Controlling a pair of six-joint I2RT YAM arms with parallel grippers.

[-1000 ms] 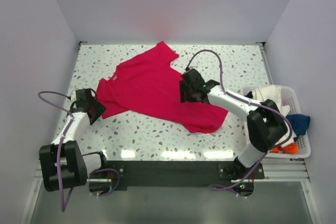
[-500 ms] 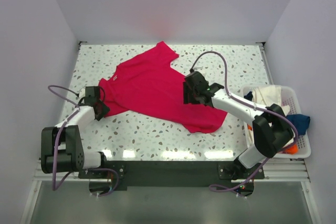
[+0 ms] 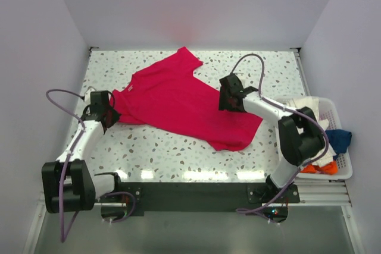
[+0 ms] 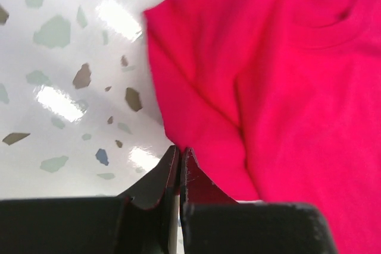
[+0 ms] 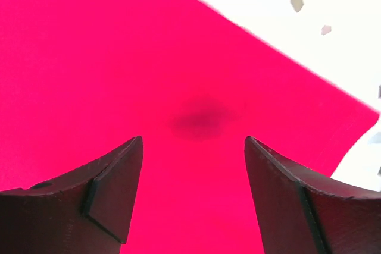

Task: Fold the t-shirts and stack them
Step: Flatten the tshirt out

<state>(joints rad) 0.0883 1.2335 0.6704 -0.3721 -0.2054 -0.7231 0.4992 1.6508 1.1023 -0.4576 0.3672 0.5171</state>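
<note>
The crimson-red t-shirt (image 3: pixel 178 99) lies spread on the speckled table (image 3: pixel 172 153), collar toward the left. My left gripper (image 3: pixel 107 112) is at the shirt's left sleeve; in the left wrist view its jaws (image 4: pixel 180 153) are pressed shut on the sleeve's edge, with red cloth (image 4: pixel 286 87) running up and right. My right gripper (image 3: pixel 230 99) hovers open over the shirt's right side, and red cloth (image 5: pixel 149 57) fills the gap between its fingertips (image 5: pixel 193 141). The cream-white (image 3: pixel 306 108), dark blue (image 3: pixel 340 138) and orange (image 3: pixel 318 168) t-shirts sit bunched in the basket.
A white slatted basket (image 3: pixel 344 165) stands at the table's right edge, close behind the right arm's elbow. White walls enclose the table on the left, back and right. A purple cable loops over each arm.
My left gripper closed on the sleeve edge and rose a little, shifting slightly toward the back of the table. The right gripper slid right across the shirt toward its right edge, staying open.
</note>
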